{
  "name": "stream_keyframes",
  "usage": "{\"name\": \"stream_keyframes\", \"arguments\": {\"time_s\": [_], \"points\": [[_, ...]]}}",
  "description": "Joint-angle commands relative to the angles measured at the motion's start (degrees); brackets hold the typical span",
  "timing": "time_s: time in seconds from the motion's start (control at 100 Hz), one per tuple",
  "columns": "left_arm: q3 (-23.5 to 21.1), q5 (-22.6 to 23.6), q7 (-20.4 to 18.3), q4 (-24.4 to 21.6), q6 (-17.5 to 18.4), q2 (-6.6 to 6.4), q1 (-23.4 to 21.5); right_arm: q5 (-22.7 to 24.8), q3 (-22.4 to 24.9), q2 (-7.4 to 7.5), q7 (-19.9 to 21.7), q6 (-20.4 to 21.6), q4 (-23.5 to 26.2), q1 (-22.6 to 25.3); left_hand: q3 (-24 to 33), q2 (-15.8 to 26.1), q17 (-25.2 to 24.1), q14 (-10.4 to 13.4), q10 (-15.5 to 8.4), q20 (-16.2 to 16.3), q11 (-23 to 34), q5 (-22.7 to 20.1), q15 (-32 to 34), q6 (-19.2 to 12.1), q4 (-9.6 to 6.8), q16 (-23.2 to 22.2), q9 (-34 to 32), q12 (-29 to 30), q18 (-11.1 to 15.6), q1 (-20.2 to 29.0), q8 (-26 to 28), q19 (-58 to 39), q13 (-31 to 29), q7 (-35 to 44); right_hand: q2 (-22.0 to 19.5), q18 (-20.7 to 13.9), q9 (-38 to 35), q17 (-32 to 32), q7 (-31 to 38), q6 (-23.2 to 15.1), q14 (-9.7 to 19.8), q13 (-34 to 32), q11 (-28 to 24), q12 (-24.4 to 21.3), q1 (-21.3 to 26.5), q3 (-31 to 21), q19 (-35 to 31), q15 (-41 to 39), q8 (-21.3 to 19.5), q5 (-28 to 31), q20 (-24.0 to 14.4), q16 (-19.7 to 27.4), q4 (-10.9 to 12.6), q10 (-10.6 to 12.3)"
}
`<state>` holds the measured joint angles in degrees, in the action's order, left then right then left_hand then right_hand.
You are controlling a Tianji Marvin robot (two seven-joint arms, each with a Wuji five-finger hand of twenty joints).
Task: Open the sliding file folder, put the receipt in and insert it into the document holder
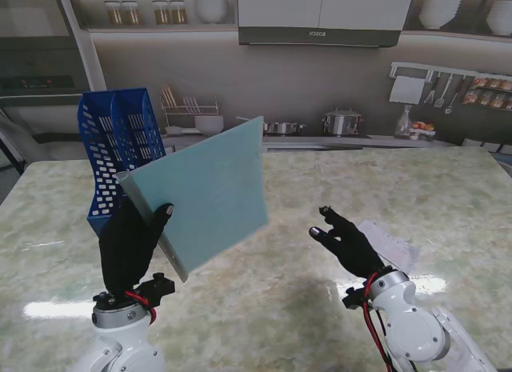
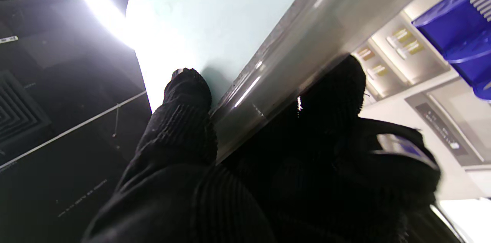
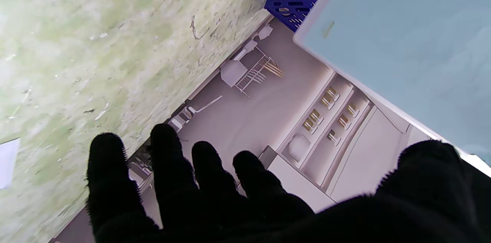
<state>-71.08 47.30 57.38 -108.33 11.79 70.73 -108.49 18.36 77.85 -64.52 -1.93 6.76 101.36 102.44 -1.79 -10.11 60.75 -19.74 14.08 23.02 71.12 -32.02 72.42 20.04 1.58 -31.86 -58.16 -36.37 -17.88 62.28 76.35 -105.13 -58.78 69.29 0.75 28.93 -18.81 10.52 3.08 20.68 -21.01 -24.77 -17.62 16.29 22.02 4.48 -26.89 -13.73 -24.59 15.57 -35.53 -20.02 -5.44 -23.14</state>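
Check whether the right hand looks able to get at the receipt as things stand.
Probably yes. The right hand is open and holds nothing, and the receipt lies flat on the table right beside it, partly hidden behind it. The folder, held up by the left hand, is off to the left.

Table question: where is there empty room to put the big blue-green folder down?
The widest bare marble lies between the left hand, which holds the folder up, and the open right hand. The far right stretch is bare too. It is crowded by the blue document holder and around the receipt.
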Motion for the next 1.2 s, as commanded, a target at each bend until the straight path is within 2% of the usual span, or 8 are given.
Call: {"name": "stream_keyframes", "arguments": {"time_s": [0.0,0.09,0.25,0.44,0.54,0.6,0.68,1.19], "points": [[0.37,-0.30,-1.01,-0.14,0.43,0.18,-0.34,-0.35,-0.60,-0.60,-0.39,0.45,-0.98,-1.27,2.39,7.51,0.00,-10.06,-8.25,-1.27,2.01,-6.00,0.40,-1.01,-0.36,0.95,-3.68,0.93,7.78,11.68,4.56,-1.63,-0.69,8.52,-0.31,-0.58,3.04,-1.25,-1.94,-2.25,1.65,2.18,-0.96,-1.41,-2.31,0.93,1.20,0.42,-2.43,-4.53,-1.87,0.35,-1.25,2.25],[0.76,-1.15,-2.39,-0.15,1.02,0.17,-0.36,-1.57,-1.35,-0.85,-0.88,1.20,-2.59,-3.20,2.34,7.51,0.05,-9.66,-8.42,-1.21,2.26,-6.05,0.59,-0.91,-0.49,0.90,-3.75,0.99,8.26,11.68,4.54,-1.70,-0.88,8.56,0.45,-1.16,4.94,-1.41,-5.26,-4.61,-0.58,3.30,0.25,-3.34,-1.97,0.96,1.86,1.68,-1.76,-7.19,-1.87,1.20,-1.33,-0.91],[1.46,-2.48,-4.96,-0.18,1.98,0.07,-0.29,-3.93,-2.52,-1.29,-1.47,2.75,-5.50,-6.36,2.41,7.66,0.09,-9.54,-8.41,-1.11,2.64,-5.89,0.81,-0.83,-0.55,0.84,-3.66,1.01,8.71,11.69,4.55,-1.90,-0.98,8.54,1.81,-2.67,8.24,-2.23,-7.63,-5.49,2.00,5.14,-1.12,-5.26,-1.01,1.04,2.82,2.89,26.21,-5.36,-2.25,2.58,-1.39,1.58],[1.98,-3.64,-7.40,-0.33,1.88,-0.06,-0.11,-6.34,-4.78,-2.39,-4.62,6.85,-10.23,-10.90,2.51,7.69,0.13,-9.31,-8.56,-1.06,2.93,-5.77,1.01,-0.82,-0.55,0.83,-3.64,0.99,9.12,11.69,4.64,-2.03,-1.15,8.55,2.46,-2.97,7.71,-2.05,-8.38,-1.21,2.43,4.15,-1.89,-5.00,-1.85,1.73,2.74,2.26,27.28,-4.91,-2.29,2.27,-1.81,1.26],[2.05,-4.34,-8.53,-0.29,1.79,-0.10,-0.07,-9.68,-6.76,-3.59,-7.42,10.11,-13.34,-13.82,2.46,7.72,0.14,-9.28,-8.55,-1.03,3.03,-5.73,1.08,-0.76,-0.52,0.83,-3.64,0.99,9.24,11.69,4.71,-2.12,-1.20,8.57,2.97,-3.16,5.51,-2.96,-5.07,2.46,2.49,2.80,-2.15,-4.77,-2.33,2.24,3.02,0.16,24.09,-4.94,-2.31,0.63,-2.36,-0.97],[2.01,-4.82,-9.04,-0.22,1.72,-0.08,-0.05,-11.88,-7.66,-4.11,-8.04,10.26,-13.86,-14.84,2.43,7.71,0.14,-9.23,-8.64,-1.03,3.08,-5.70,1.10,-0.79,-0.50,0.84,-3.62,0.99,9.32,11.69,4.74,-2.15,-1.19,8.56,3.49,-3.80,3.40,-1.83,-4.01,4.18,-0.35,-0.35,-1.54,-3.70,-2.56,2.71,1.45,-3.07,6.80,-6.27,-4.70,-2.96,-2.76,-2.23],[2.02,-5.51,-9.34,0.08,1.67,0.02,0.09,-12.73,-8.64,-4.33,-7.98,10.38,-14.70,-16.16,2.52,7.63,0.16,-9.15,-8.65,-1.00,3.18,-5.75,1.17,-0.80,-0.53,0.84,-3.65,0.98,9.41,11.69,4.79,-2.23,-1.20,8.58,3.16,-5.45,3.19,-1.83,-3.70,5.11,0.00,-0.88,-1.37,-2.81,-3.77,3.42,-0.45,-5.34,1.72,-6.29,-7.48,-4.72,-3.37,-2.53],[2.21,-9.41,-12.11,0.57,0.39,0.40,0.85,-35.37,-16.01,-6.39,-0.35,21.96,-24.26,-24.10,2.56,7.83,0.16,-9.14,-8.55,-0.98,3.46,-5.78,1.33,-0.68,-0.50,0.89,-3.63,0.98,9.60,11.69,4.97,-2.39,-1.18,8.54,0.84,-5.92,-4.38,-4.05,-1.52,2.89,3.23,-3.10,0.02,0.37,-5.18,8.34,1.39,-3.13,-6.02,0.50,-9.52,-3.53,-6.34,-0.06]]}}
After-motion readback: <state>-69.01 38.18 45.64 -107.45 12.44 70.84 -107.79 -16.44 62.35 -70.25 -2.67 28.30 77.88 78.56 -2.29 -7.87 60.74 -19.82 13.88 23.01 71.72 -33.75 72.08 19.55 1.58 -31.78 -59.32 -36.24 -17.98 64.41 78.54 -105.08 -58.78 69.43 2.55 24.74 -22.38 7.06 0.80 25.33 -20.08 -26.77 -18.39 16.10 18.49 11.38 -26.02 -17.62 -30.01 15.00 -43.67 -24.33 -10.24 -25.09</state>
